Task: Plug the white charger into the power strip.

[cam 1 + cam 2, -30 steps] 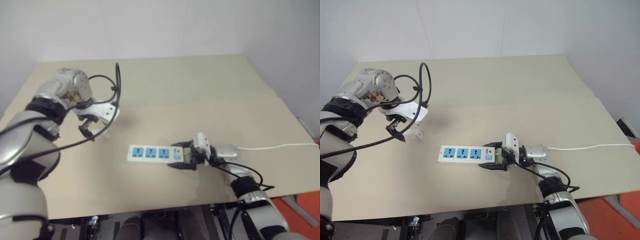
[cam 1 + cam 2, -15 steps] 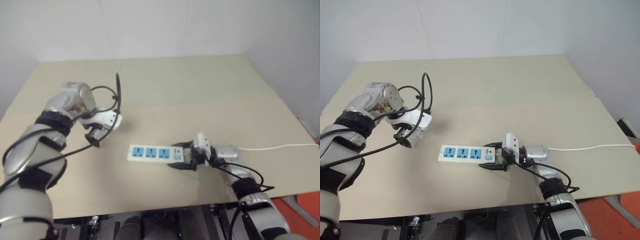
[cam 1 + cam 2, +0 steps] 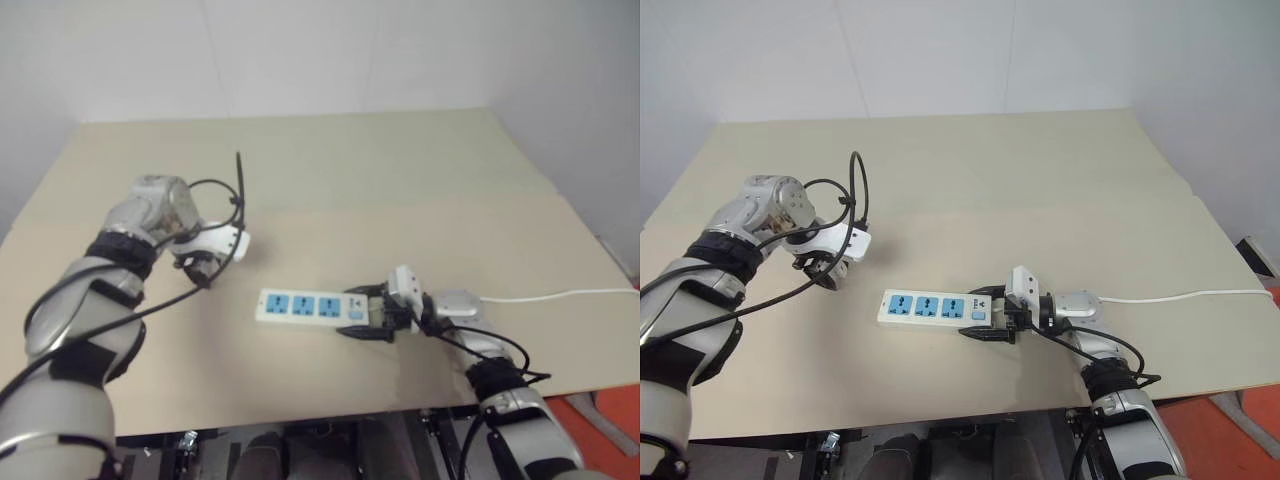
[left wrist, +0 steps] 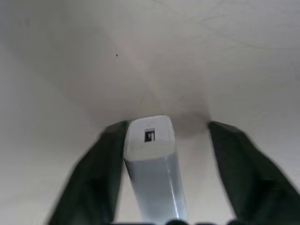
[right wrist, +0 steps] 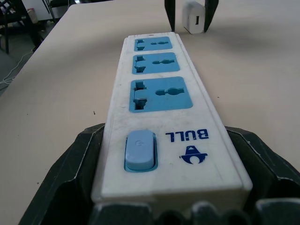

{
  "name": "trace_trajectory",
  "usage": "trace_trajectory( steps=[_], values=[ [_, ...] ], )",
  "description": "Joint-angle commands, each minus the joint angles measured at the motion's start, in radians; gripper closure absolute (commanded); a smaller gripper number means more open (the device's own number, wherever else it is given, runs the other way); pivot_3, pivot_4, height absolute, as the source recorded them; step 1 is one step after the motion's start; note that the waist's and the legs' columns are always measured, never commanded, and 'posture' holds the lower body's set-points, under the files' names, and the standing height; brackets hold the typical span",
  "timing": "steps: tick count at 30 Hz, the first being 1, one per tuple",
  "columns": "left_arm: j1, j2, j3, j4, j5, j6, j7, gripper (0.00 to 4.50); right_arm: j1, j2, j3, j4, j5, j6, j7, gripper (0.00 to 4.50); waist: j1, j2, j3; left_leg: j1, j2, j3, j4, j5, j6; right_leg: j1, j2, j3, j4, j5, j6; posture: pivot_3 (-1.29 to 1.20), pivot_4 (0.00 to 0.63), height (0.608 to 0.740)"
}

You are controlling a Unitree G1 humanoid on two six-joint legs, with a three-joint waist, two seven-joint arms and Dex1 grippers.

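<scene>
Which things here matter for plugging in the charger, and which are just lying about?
For the job:
- small white boxy charger, between the left gripper fingers
- long white power strip with blue sockets, right gripper at its switch end

Lying about:
- beige table, otherwise nothing

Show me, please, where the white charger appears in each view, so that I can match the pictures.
Left wrist view: the white charger stands between the fingers of the left gripper.
Right wrist view: beyond the far end of the power strip, between two black fingers.
Left and right eye views: to the left of the power strip, under the left gripper, mostly covered by it.
Shared landmark: the left gripper's black fingers flanking it.
</scene>
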Motion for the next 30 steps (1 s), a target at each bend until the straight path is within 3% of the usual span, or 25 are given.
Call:
trace_trajectory(
  steps=[1, 3, 17, 22, 30],
  values=[
    [-0.005, 0.003, 0.027, 0.0, 0.024, 0.002, 0.022, 2.79, 0.019, -0.014, 0.007, -0.028, 0.002, 0.027, 0.003, 1.07, 0.0, 0.0, 0.0, 0.0, 0.0, 0.0, 0.0, 0.0, 0.0, 0.0, 0.0, 0.0, 0.0, 0.0, 0.0, 0.0, 0.15, 0.74],
    [-0.001, 0.001, 0.032, 0.0, 0.033, 0.006, 0.037, 3.46, 0.022, -0.015, 0.008, -0.035, 0.003, 0.03, 0.001, 1.07, 0.001, 0.0, 0.0, 0.0, 0.0, 0.0, 0.0, 0.0, 0.0, 0.0, 0.0, 0.0, 0.0, 0.0, 0.0, 0.0, 0.15, 0.74],
    [0.024, 0.048, 0.116, -0.068, -0.002, 0.008, 0.006, 3.48, 0.013, -0.007, 0.01, -0.014, -0.003, 0.019, -0.011, 1.07, 0.001, 0.0, 0.0, 0.0, 0.0, 0.0, 0.001, 0.0, 0.0, 0.0, 0.0, 0.0, 0.001, 0.0, 0.0, 0.0, 0.15, 0.74],
    [0.018, 0.096, 0.256, -0.139, -0.143, 0.038, -0.046, 3.48, 0.004, -0.005, 0.008, -0.005, -0.002, 0.014, -0.01, 1.07, -0.001, 0.0, 0.0, 0.0, 0.0, 0.0, 0.001, 0.0, 0.0, -0.001, 0.0, 0.001, 0.001, 0.0, 0.0, 0.0, 0.15, 0.74],
    [0.196, 0.118, 0.564, -0.455, -0.479, 0.328, -0.036, 3.48, 0.004, -0.003, 0.006, -0.01, 0.0, 0.006, -0.012, 1.07, -0.004, 0.0, 0.0, 0.0, 0.001, 0.0, 0.001, 0.0, 0.0, -0.001, 0.0, 0.001, 0.002, 0.0, 0.0, 0.0, 0.15, 0.74]
  ],
)
